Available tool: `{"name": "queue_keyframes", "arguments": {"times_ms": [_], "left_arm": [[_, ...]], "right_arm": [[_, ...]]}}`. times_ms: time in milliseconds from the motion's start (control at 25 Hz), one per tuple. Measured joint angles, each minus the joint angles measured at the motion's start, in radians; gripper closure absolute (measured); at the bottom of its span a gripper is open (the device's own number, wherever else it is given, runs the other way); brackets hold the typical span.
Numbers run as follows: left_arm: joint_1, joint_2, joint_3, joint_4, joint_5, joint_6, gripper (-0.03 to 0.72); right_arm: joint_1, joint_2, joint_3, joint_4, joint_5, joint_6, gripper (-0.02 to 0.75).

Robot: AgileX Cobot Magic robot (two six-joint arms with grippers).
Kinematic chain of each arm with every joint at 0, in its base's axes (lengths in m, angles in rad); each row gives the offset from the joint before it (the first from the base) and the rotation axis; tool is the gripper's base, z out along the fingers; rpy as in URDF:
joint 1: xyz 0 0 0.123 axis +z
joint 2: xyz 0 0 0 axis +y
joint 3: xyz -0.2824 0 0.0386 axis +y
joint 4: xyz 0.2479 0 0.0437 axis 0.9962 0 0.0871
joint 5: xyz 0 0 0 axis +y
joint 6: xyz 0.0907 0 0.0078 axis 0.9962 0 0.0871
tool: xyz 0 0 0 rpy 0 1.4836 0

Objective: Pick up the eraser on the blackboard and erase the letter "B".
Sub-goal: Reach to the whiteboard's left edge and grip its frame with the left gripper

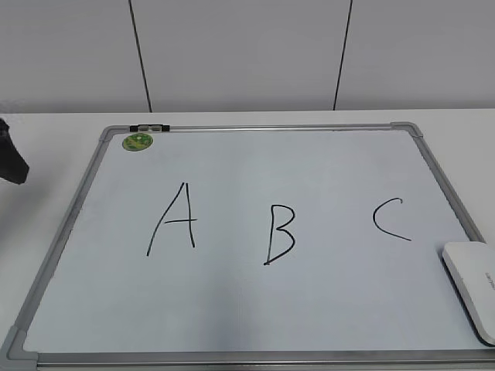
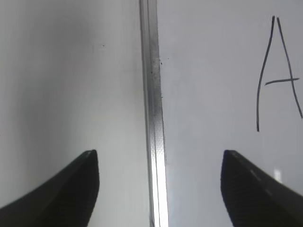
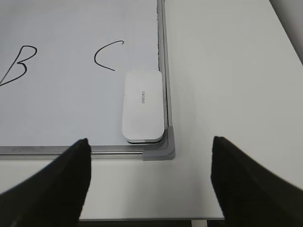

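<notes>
The blackboard (image 1: 325, 170) lies flat on the white table, with black letters A, B and C on it. The letter "B" (image 1: 280, 233) is in the middle; it also shows in the right wrist view (image 3: 19, 64). The white eraser (image 1: 472, 289) lies in the board's near right corner, below the C (image 1: 390, 219), and shows in the right wrist view (image 3: 142, 106). My right gripper (image 3: 150, 141) is open and empty, above the table in front of that corner. My left gripper (image 2: 158, 153) is open and empty, straddling the board's left frame (image 2: 152, 94).
A round green magnet (image 1: 138, 141) sits at the board's far left corner. The letter A (image 2: 279, 80) lies right of the left gripper. A dark part of the left arm (image 1: 11, 158) shows at the left edge. The table's front edge (image 3: 151, 218) is near.
</notes>
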Motion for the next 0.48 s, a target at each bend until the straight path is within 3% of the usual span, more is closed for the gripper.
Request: {"name": "queue_keyframes", "arguments": {"times_ms": [320,480], "left_arm": [[0.0,0.21,-0.091,-0.006,0.04,0.023,0.103],[0.0,0.288,-0.13,-0.012,0.04,0.039,0.151]], "right_arm": [[0.0,0.0,0.0,0.0,0.0,0.0,0.151],[0.0,0.0,0.0,0.0,0.0,0.0,0.151]]}}
